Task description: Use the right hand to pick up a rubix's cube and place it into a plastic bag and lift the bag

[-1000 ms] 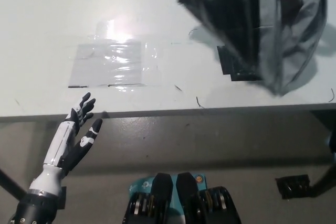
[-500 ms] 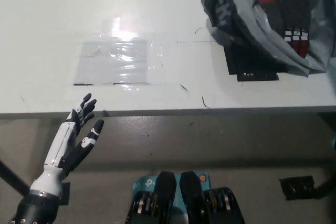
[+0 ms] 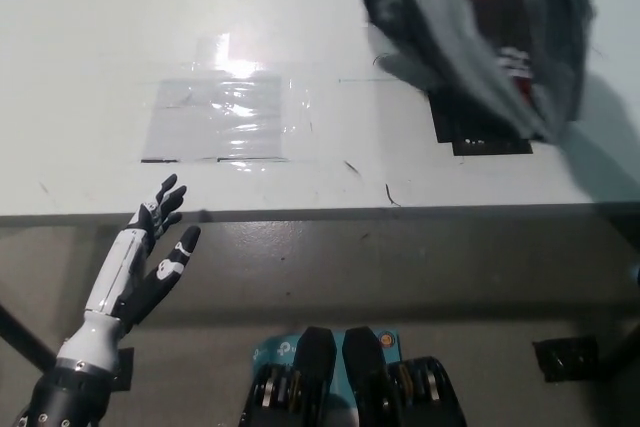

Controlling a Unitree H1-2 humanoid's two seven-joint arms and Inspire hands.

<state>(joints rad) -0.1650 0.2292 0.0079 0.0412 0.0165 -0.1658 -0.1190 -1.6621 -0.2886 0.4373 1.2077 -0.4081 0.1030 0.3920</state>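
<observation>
Blurred grey plastic bag (image 3: 470,37) shows what seems the cube's red; left hand (image 3: 150,257) spread, empty.

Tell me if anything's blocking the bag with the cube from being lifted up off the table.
Nothing visible is. The plastic bag is already in the air over the table's right side, blurred, with the rubix's cube showing inside it, and the space around it looks free. The right hand is out of view. The left hand is held open just in front of the table's near edge.
</observation>
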